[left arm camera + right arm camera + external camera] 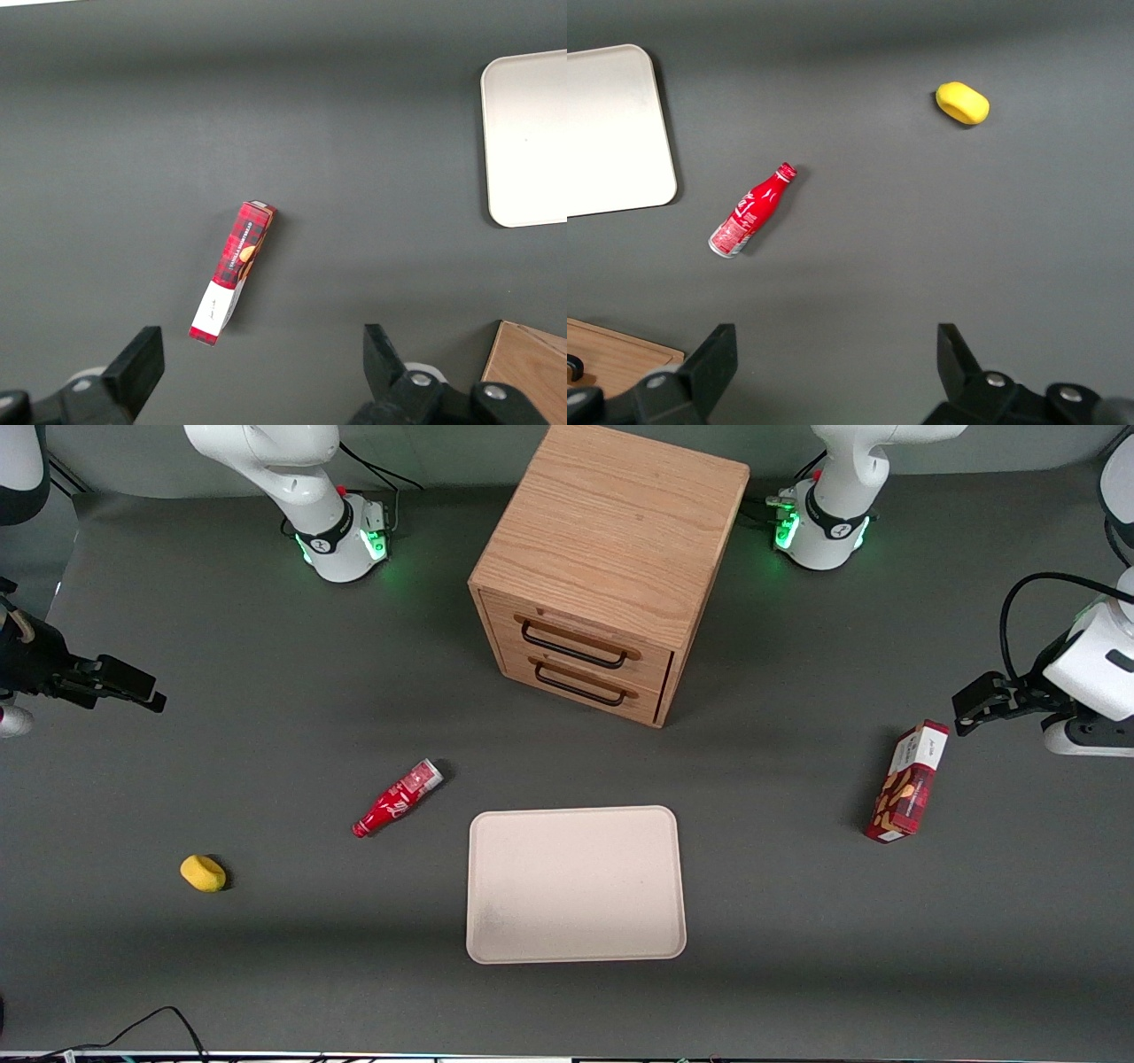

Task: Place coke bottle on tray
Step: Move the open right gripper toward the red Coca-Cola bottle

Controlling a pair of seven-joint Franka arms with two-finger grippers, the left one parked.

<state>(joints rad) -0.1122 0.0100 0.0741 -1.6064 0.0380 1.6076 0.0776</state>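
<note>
The coke bottle (396, 798) lies on its side on the grey table, beside the tray (576, 884) and about as far from the front camera as the tray's farthest rim. Its red cap points toward the front camera. It also shows in the right wrist view (750, 212), with the tray's corner (611, 133) beside it. My right gripper (133, 687) is open and empty, high above the table at the working arm's end, well apart from the bottle. In the right wrist view the gripper (833, 354) has only bare table between its fingers.
A yellow sponge-like lump (203, 872) lies nearer the front camera than the bottle, toward the working arm's end. A wooden two-drawer cabinet (602, 567) stands farther back than the tray. A red-and-white snack box (907, 782) lies toward the parked arm's end.
</note>
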